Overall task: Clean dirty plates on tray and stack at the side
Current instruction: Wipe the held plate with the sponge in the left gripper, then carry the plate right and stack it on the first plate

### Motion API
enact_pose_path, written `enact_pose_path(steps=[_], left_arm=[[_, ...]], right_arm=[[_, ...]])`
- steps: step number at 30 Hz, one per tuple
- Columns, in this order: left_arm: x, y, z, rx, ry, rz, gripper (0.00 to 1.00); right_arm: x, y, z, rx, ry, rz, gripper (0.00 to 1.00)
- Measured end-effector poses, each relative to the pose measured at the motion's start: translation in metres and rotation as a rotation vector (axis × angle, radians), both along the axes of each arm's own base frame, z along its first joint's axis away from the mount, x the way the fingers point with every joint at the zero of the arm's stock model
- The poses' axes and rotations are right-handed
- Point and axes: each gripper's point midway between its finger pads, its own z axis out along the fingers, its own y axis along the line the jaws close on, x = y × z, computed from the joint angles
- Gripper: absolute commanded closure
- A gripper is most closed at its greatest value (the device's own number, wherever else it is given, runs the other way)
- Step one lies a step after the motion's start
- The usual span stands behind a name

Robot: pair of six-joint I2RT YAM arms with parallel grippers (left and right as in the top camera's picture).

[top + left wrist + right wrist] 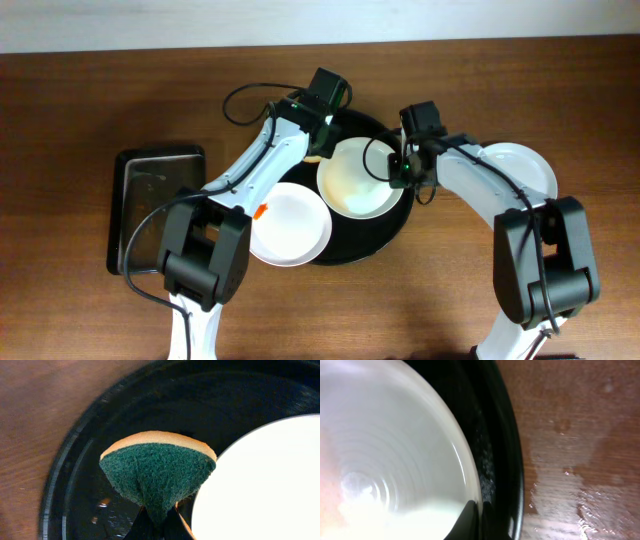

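Sponge [157,467]: closest to the left wrist camera, folded into a wedge with the green scouring face outward and a tan layer along its far edge. It hangs over the tray's far left part, just beside the middle plate's rim.
Left gripper [157,527]: fingers pressed together on the sponge's narrow near end.
Middle plate [352,180]: white, lying inside the tray towards its far side, with a faint yellowish tint across its centre. I can't make out a smear on it.
Right gripper [400,172]: at the middle plate's right rim. In the right wrist view the rim runs down between the two dark fingertips, so it looks to be pinching that rim.
Left plate [292,232]: white, at the tray's near left, its left part lying out over the tray's rim. It is just beside the middle plate.
Smear [262,210]: a small orange-red mark at the left plate's left rim.
Tray [380,240]: large, round, glossy black, in the middle of the table between the two arms.
Right plate [525,165]: white, on the bare wood right of the tray, apart from it and partly covered by the right arm.
Rectangular tray [150,165]: smaller, black, well left of the round one.
Table [80,120]: dark wood, with wet, shiny patches just right of the tray in the right wrist view.
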Motion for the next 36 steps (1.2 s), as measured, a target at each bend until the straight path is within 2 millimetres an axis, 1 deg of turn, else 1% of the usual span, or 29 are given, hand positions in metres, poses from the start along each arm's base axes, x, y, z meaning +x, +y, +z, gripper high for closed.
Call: enact_pose_path(steps=[1, 3, 4, 6, 7, 9, 11, 12, 13, 15, 18, 24, 27, 29, 34, 36], left_arm=[[-0.003, -0.002, -0.001, -0.016, 0.016, -0.003, 1.00], [-0.004, -0.003, -0.002, -0.039, 0.029, 0.016, 1.00], [-0.004, -0.002, -0.003, -0.069, 0.047, 0.032, 1.00], [0.000, 0.007, -0.004, -0.129, 0.075, 0.069, 1.00], [0.004, 0.017, -0.005, -0.177, 0.098, 0.101, 1.00], [0.010, 0.031, -0.008, -0.227, 0.125, 0.137, 1.00], [0.012, 0.039, -0.009, -0.270, 0.149, 0.156, 1.00], [0.011, 0.040, -0.009, -0.287, 0.160, 0.158, 1.00], [0.009, 0.037, -0.009, -0.302, 0.174, 0.150, 1.00], [0.006, 0.033, -0.009, -0.312, 0.186, 0.141, 1.00], [0.004, 0.031, -0.010, -0.316, 0.194, 0.137, 1.00], [0.002, 0.032, -0.010, -0.314, 0.201, 0.138, 1.00], [0.002, 0.032, -0.010, -0.314, 0.201, 0.138, 1.00], [0.002, 0.032, -0.010, -0.314, 0.201, 0.138, 1.00], [0.002, 0.032, -0.010, -0.313, 0.201, 0.138, 1.00], [0.002, 0.032, -0.010, -0.313, 0.201, 0.138, 1.00]], right_arm=[[0.003, -0.001, 0.006, -0.013, -0.005, 0.008, 0.96], [0.004, -0.004, 0.019, -0.040, 0.008, 0.029, 0.96], [0.006, -0.007, 0.030, -0.064, 0.009, 0.035, 0.96], [0.003, -0.019, 0.048, -0.138, 0.032, 0.027, 0.96], [0.001, -0.029, 0.063, -0.200, 0.041, 0.010, 0.96], [0.001, -0.036, 0.082, -0.276, 0.036, -0.009, 0.96], [0.001, -0.032, 0.102, -0.363, 0.000, -0.014, 0.96], [0.002, -0.024, 0.113, -0.422, -0.038, -0.005, 0.96], [0.002, -0.016, 0.119, -0.473, -0.071, 0.006, 0.96], [-0.002, -0.006, 0.129, -0.571, -0.120, 0.013, 0.96], [-0.004, 0.007, 0.141, -0.663, -0.188, 0.030, 0.96], [-0.005, 0.004, 0.160, -0.793, -0.263, 0.008, 0.96], [-0.009, 0.007, 0.168, -0.847, -0.293, 0.007, 0.96], [-0.011, 0.011, 0.172, -0.873, -0.314, 0.012, 0.96], [-0.016, 0.029, 0.183, -0.909, -0.386, 0.024, 0.96], [-0.016, 0.031, 0.184, -0.911, -0.394, 0.023, 0.96]])
